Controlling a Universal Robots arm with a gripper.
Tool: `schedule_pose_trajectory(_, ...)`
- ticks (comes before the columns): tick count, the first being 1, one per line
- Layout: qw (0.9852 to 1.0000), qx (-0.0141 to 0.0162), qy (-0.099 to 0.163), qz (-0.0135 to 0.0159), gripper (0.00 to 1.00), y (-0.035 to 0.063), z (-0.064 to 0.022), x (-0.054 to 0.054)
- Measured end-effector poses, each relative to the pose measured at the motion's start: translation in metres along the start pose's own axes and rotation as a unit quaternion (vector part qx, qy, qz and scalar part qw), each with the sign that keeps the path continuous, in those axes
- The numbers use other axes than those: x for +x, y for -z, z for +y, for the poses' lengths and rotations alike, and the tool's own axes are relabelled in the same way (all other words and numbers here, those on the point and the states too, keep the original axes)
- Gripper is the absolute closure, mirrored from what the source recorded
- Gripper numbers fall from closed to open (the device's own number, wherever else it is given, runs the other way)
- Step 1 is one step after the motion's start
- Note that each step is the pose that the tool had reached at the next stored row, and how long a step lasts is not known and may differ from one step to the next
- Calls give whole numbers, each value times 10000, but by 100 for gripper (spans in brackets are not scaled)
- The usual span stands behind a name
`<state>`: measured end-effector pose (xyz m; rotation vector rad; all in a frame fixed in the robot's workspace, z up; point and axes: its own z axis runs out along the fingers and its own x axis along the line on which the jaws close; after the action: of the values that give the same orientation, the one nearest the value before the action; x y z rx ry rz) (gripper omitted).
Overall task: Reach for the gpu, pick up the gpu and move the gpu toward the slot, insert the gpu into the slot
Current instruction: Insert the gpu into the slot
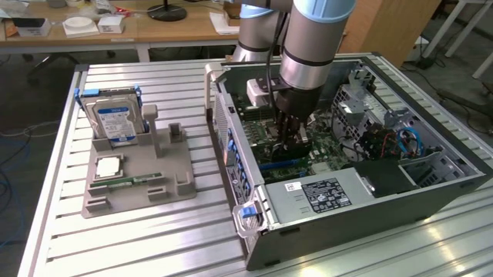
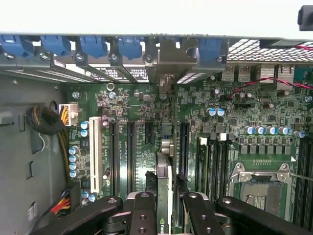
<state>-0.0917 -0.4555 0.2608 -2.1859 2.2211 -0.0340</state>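
STEP: insert underway | GRIPPER (image 2: pixel 165 205): part-closed, fingers pinching gpu (image 2: pixel 164 171) edge-on | POS: gpu upright inside pc case (image 1: pixel 431 196), over motherboard (image 2: pixel 230 107), above slot (image 2: pixel 168 132), left of cpu socket (image 2: pixel 259 188) | NEXT: judged—needs bracket + edge lined w/ slot, straight push.

The exterior view looks down at an angle from well off the open computer case (image 1: pixel 347 167), taking in the slatted table (image 1: pixel 154 236). The wrist view looks straight down, close above the motherboard (image 2: pixel 142 122) inside that case. Both share the motherboard.
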Motion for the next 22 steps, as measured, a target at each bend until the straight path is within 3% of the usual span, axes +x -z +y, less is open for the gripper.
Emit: schedule_pose_trajectory(22,10000,0,-24,1,75,-29,23,1)
